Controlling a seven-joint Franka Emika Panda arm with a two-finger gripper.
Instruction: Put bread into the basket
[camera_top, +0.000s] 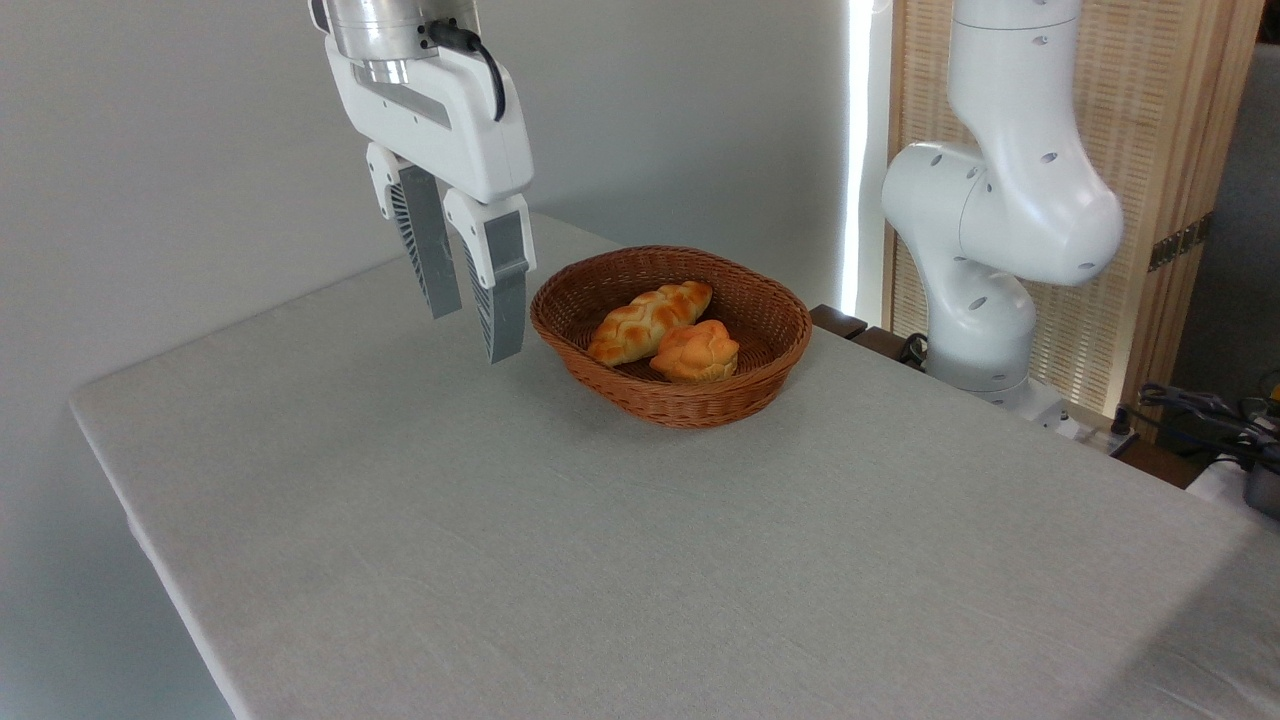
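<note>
In the fixed camera's view, the bread (695, 351), a small orange-golden knotted bun, lay inside the basket (765, 380), touching a longer braided loaf (648, 321) beside it. The gripper (472, 312) hung above the table (500, 540) just left of the basket's rim, its jaws parted and holding nothing. The bun looked light and soft, with a smooth crust; a gentle pinch across its rounded sides, below the folded top, would probably suit it best.

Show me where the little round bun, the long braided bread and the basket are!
round bun (696, 352), fixed camera, its knotted top.
braided loaf (645, 322), fixed camera, middle of its plaited crust.
wicker basket (690, 404), fixed camera, its near outer wall.
</note>
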